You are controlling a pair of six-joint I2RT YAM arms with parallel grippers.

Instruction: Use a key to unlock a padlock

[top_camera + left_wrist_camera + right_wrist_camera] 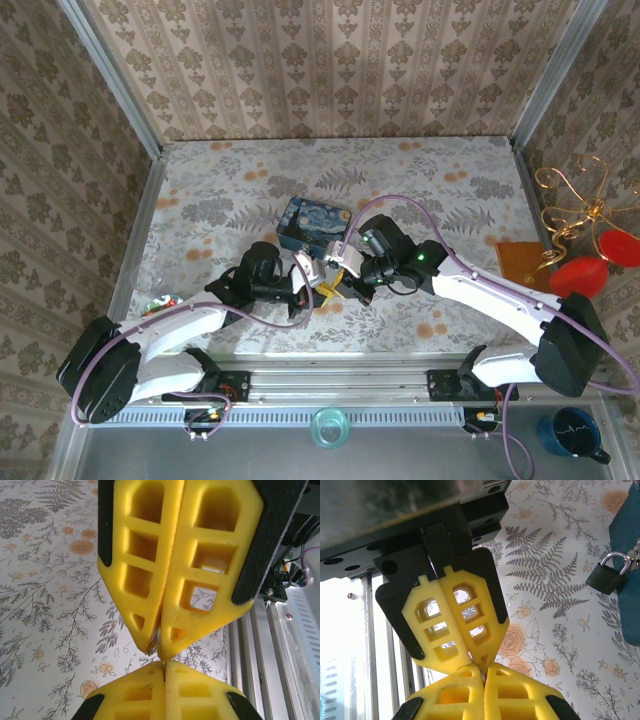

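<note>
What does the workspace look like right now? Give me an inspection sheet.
Surface: floral cloth, flat.
Job's things: padlock, shackle looks closed, against the blue box.
Clutter: blue mug, red items and gold wire stand off the table's right.
Grippers: left gripper and right gripper both shut, tip to tip over the cloth.
Cables: purple cable loops over each arm, clear of the fingers.
Surroundings: patterned walls, metal frame.
</note>
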